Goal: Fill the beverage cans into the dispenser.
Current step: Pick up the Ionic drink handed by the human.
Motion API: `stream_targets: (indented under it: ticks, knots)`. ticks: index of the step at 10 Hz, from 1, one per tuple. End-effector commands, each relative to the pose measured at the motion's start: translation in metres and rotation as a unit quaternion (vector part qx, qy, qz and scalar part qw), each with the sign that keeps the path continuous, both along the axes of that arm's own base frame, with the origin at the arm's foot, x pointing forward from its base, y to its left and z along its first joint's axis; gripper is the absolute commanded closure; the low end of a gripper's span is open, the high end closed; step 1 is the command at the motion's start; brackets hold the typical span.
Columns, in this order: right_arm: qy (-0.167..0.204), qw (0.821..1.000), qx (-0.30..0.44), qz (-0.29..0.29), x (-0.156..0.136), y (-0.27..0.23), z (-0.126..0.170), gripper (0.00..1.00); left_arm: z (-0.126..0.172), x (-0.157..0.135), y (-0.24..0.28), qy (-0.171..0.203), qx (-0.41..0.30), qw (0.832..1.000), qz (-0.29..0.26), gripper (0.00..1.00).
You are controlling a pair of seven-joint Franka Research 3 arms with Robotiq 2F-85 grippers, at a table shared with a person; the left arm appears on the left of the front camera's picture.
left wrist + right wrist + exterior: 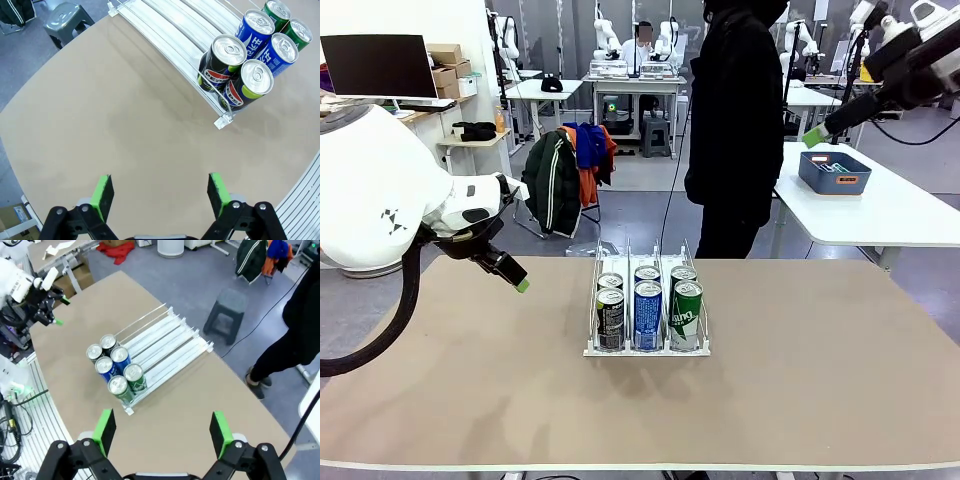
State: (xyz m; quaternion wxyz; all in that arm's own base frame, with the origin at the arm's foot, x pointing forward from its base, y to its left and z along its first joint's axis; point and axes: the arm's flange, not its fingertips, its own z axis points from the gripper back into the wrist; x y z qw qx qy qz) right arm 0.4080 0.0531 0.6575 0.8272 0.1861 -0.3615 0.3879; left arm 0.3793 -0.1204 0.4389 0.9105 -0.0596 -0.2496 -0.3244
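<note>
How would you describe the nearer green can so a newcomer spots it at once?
On the tan table, find the white three-lane dispenser at its middle. The front green can stands in the robot's right-hand lane, at the end nearest the robot. The blue can beside it differs in colour, and the rear green can sits behind it.

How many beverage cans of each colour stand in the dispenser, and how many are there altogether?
Black Pepsi cans: 2
Blue-and-white cans: 2
Green cans: 2
Total: 6, all at one end of the dispenser, one colour to a lane.
</note>
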Motion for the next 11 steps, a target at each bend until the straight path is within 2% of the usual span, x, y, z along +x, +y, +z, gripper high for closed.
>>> stream_targets:
  ticks: [1,2,3,4,6,7,9,11]
  knots:
    - [-0.013,1.0,0.005,0.012,0.012,-0.008,-0.001,0.0,-0.001,0.0,0.002,0.004,0.001,1.0,0.0,0.0]
    - [0.0,1.0,0.0,0.0,0.0,0.0,0.0,0.0,-0.001,0.0,0.002,0.004,0.001,1.0,0.0,0.0]
    - [0.0,1.0,0.0,0.0,0.0,0.0,0.0,0.0,0.0,0.0,0.0,0.0,0.0,1.0,0.0,0.0]
    - [0.0,1.0,0.0,0.0,0.0,0.0,0.0,0.0,0.021,-0.004,0.004,0.01,-0.018,0.998,-0.053,0.0]
    - [0.0,1.0,0.0,0.0,0.0,0.0,0.0,0.0,0.061,-0.003,0.016,0.016,-0.011,0.998,-0.067,0.0]
    - [0.0,1.0,0.0,0.0,0.0,0.0,0.0,0.0,0.081,-0.004,0.022,0.006,0.001,0.998,-0.059,0.0]
    - [0.0,1.0,0.0,0.0,0.0,0.0,0.0,0.0,0.121,-0.015,0.031,-0.005,0.01,0.996,-0.087,0.0]
    - [0.0,1.0,0.0,0.0,0.0,0.0,0.0,0.0,0.157,-0.034,0.04,-0.048,0.008,0.995,-0.083,0.0]
